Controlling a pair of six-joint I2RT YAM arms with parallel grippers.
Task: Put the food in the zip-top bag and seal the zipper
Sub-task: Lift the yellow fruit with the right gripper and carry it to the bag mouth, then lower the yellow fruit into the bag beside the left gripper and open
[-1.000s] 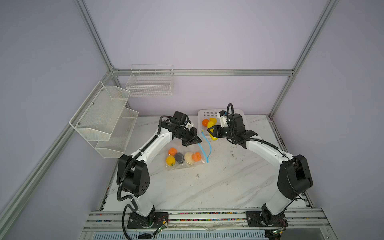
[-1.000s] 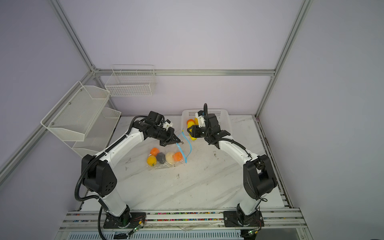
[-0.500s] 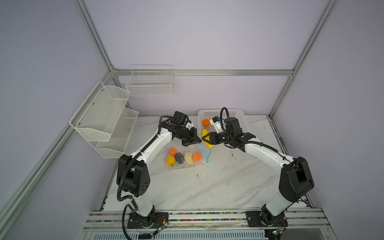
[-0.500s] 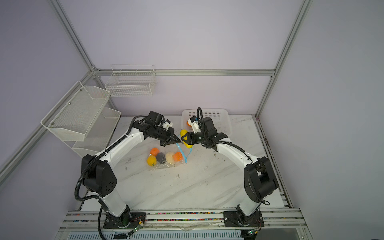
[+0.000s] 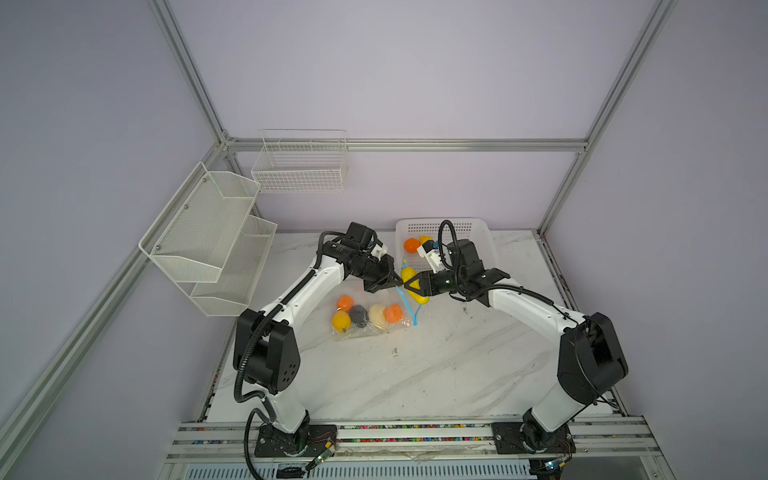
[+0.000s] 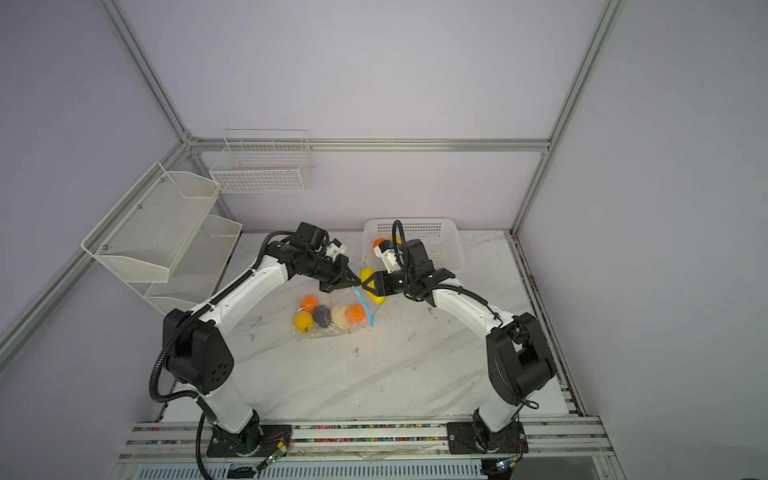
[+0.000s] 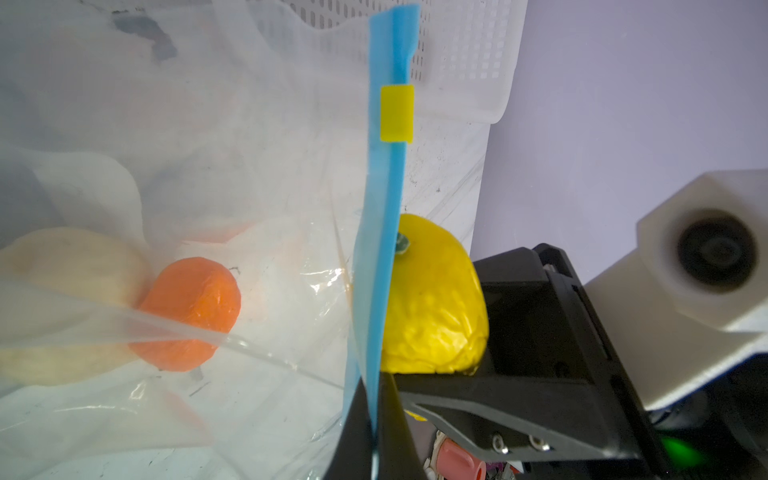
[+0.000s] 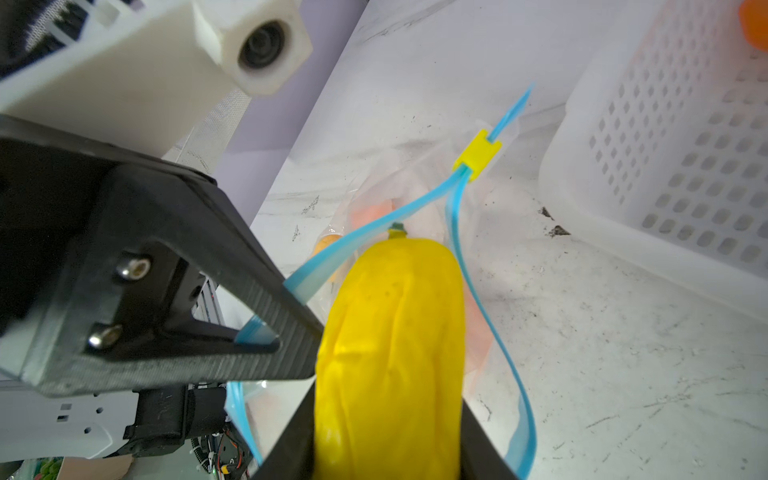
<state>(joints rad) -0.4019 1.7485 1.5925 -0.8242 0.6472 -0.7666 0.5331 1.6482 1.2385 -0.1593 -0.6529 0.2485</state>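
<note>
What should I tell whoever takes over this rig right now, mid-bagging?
Left gripper: jaws shut on one lip of the zipper, holding the zip-top bag mouth open.
Right gripper: shut on the long yellow piece, which sits between the two zipper lips.
In the bag: two tangerines, yellow fruit, dark lump, cream bulb.
In the white basket: third tangerine, second yellow fruit.
Left to do: release the yellow piece inside, bag those two, slide the yellow tab to seal.

Soft even light, faint shadows, top views sharp, wrist close-ups blurred, glints on zip-top bag (image 7: 328, 279)
</note>
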